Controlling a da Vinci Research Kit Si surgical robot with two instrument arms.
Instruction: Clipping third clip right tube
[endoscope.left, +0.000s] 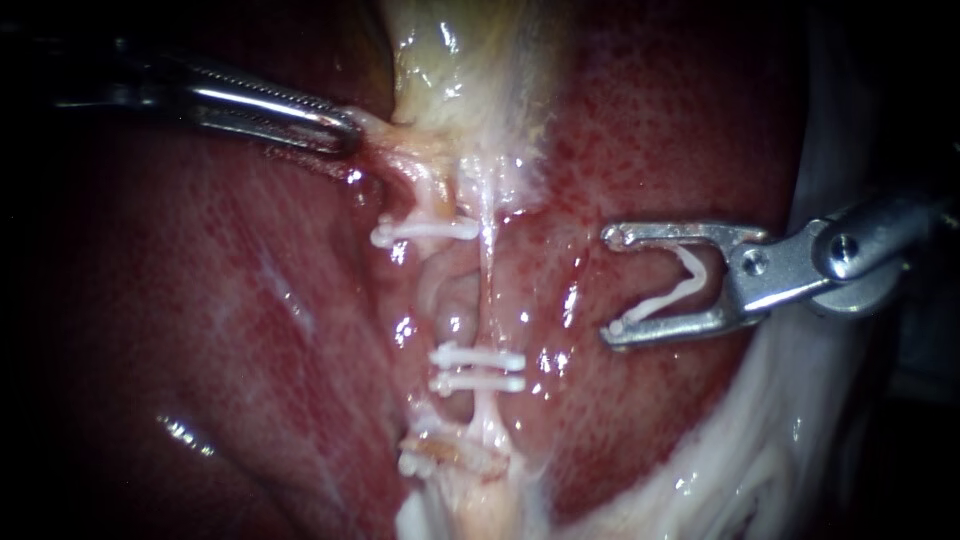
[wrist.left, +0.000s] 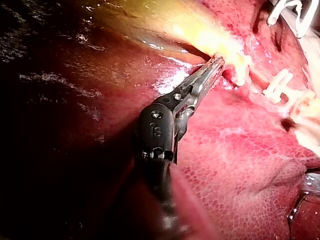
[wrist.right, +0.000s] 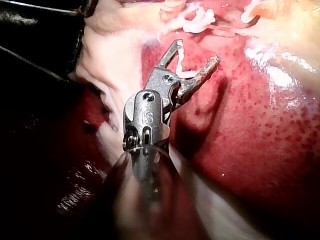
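The right tube (endoscope.left: 487, 290) is a thin pale strand running down the middle of the liver bed. Two white clips (endoscope.left: 478, 369) cross it low down, and another clip (endoscope.left: 425, 231) sits higher, toward the left tube. My right instrument (endoscope.left: 612, 283) stands to the right of the tube, apart from it, jaws wide with a white clip (endoscope.left: 680, 290) seated between them; this clip (wrist.right: 181, 60) also shows in the right wrist view. My left instrument (endoscope.left: 345, 128) is shut on pale tissue (endoscope.left: 385, 128) at the gallbladder's lower end, pulling it left.
Red liver (endoscope.left: 250, 330) lies on both sides of the tubes. Further clips (endoscope.left: 450, 455) sit on pale tissue at the lower end. White fatty tissue (endoscope.left: 760, 440) runs under my right instrument. The yellowish gallbladder (wrist.left: 165, 20) lies beside my left instrument (wrist.left: 217, 62).
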